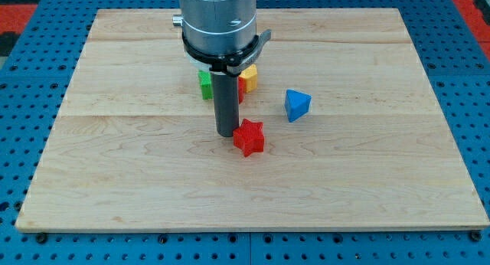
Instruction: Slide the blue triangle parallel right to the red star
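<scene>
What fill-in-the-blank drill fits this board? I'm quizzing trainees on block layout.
1. My tip stands just to the view's ____ of the red star.
2. The blue triangle lies up and to the view's ____ of the red star.
3. The green block and yellow block sit partly hidden behind the ____.

Missing words: left; right; rod

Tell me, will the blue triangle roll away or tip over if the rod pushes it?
Probably not roll: the blue triangle shows flat faces and corners, so it should slide on the smooth wooden board. It looks small and light, so an off-centre push may spin it. My tip is beside the red star, away from the triangle.
</scene>
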